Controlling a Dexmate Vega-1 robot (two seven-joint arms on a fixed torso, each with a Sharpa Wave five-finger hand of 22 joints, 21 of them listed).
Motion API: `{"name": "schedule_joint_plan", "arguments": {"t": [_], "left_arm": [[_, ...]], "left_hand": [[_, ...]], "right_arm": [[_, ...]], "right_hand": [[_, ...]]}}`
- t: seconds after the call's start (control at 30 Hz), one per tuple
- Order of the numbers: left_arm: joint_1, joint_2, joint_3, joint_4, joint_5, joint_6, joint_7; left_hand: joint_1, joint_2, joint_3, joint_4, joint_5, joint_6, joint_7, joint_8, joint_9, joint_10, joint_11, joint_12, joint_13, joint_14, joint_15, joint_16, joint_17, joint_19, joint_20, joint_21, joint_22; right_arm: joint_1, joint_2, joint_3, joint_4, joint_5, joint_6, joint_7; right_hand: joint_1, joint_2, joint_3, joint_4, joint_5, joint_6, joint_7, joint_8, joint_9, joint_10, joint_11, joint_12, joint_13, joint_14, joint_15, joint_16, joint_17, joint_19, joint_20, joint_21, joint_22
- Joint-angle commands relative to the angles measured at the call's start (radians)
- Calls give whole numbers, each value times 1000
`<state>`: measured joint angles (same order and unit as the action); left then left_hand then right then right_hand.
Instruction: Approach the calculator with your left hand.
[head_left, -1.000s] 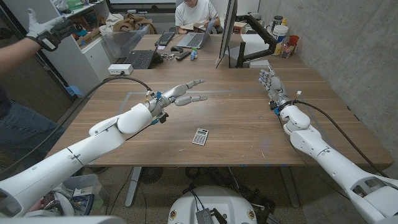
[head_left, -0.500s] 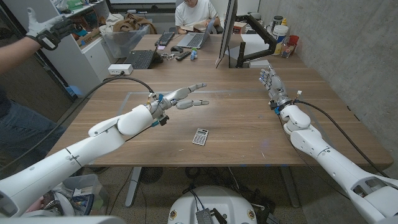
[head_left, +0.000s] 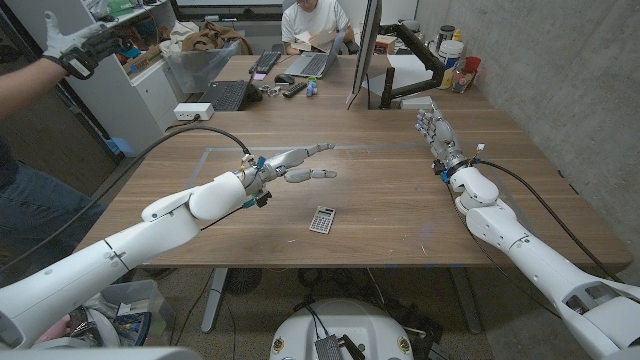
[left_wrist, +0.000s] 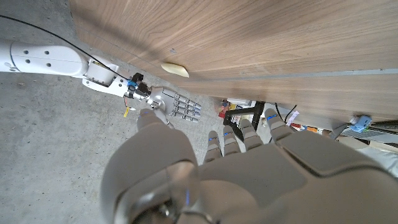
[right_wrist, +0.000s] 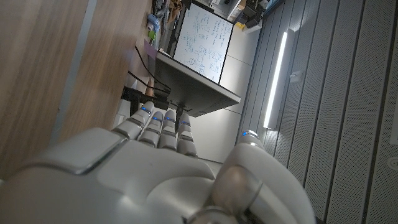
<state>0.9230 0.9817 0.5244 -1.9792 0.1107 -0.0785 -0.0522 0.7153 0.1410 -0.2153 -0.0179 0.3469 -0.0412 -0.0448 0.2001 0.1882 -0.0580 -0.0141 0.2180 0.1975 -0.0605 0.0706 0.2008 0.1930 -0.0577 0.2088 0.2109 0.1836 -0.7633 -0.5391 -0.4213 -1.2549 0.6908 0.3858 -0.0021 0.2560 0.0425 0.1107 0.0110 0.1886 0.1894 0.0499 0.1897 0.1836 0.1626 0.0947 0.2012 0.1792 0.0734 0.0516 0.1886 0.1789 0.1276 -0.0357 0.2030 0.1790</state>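
Looking down from the head cam, we see the long brown wooden table (head_left: 400, 190) first, w/ a faint taped rectangle outline (head_left: 215, 152) on its left-centre part. A second desk behind it carries a dark flat monitor seen edge-on (head_left: 365, 45), a black keyboard (head_left: 222, 95) and an open laptop (head_left: 312, 62), where a seated person in a white shirt (head_left: 312, 20) sits. At the far left edge another person's gloved hand (head_left: 72, 45) is raised, well away from the robot.

Our white left arm (head_left: 150, 225) reaches in from the lower left — its left hand (head_left: 295, 163) hangs over the table w/ fingers stretched forward and apart, gripping nothing. The left wrist cam shows the same hand (left_wrist: 249, 162) from behind, fingers extended toward the table edge.

Our right arm (head_left: 520, 245) comes in from the lower right; the right hand (head_left: 437, 135) stands upright on its edge near the table's far right part, fingers straight and side by side, nothing in it. The right wrist cam shows it (right_wrist: 155, 155) w/ fingers straight as well.

The small grey rectangular calculator with dark keys (head_left: 322, 219) lies flat on the wood near the table's front-centre — nearer the robot than the left hand, a bit to its right, apart from it and untouched.
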Motion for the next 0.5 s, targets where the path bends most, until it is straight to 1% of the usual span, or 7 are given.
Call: {"name": "schedule_joint_plan", "arguments": {"t": [0.03, 0.33, 0.5], "left_arm": [[-7, 12, 16, -17, 14, 17, -29], [0, 16, 21, -29, 19, 30, -34], [10, 28, 20, -50, 25, 40, -38]], "left_hand": [[12, -4, -3, -8, 0, -3, 0, -1, 5, -3, -7, 1, 4, 6, 0, 1, 3, 2, 3, -1, 4], [13, -4, -3, -8, -1, -2, 2, 0, 6, 1, -10, 3, 5, 7, 1, 0, 3, 2, 3, -2, 4], [14, -4, -3, -8, -2, 0, 2, 1, 6, 3, -10, 4, 5, 6, 2, 0, 3, 2, 3, -2, 4]], "right_arm": [[16, 10, -6, 20, -2, 3, 14], [22, 12, -6, 26, -4, 4, 21], [24, 14, -5, 28, -2, 4, 23]], "right_hand": [[-4, 10, -1, -1, 7, 3, -6, 4, 3, 6, 2, 7, 2, 8, 5, 2, 5, 3, 7, -2, 5], [-4, 10, -1, -2, 7, 3, -7, 4, 3, 6, 2, 7, 2, 9, 6, 2, 5, 3, 7, -2, 5], [-5, 11, -2, -2, 7, 3, -6, 4, 2, 6, -1, 6, 2, 9, 6, 2, 5, 3, 7, -2, 6]]}}
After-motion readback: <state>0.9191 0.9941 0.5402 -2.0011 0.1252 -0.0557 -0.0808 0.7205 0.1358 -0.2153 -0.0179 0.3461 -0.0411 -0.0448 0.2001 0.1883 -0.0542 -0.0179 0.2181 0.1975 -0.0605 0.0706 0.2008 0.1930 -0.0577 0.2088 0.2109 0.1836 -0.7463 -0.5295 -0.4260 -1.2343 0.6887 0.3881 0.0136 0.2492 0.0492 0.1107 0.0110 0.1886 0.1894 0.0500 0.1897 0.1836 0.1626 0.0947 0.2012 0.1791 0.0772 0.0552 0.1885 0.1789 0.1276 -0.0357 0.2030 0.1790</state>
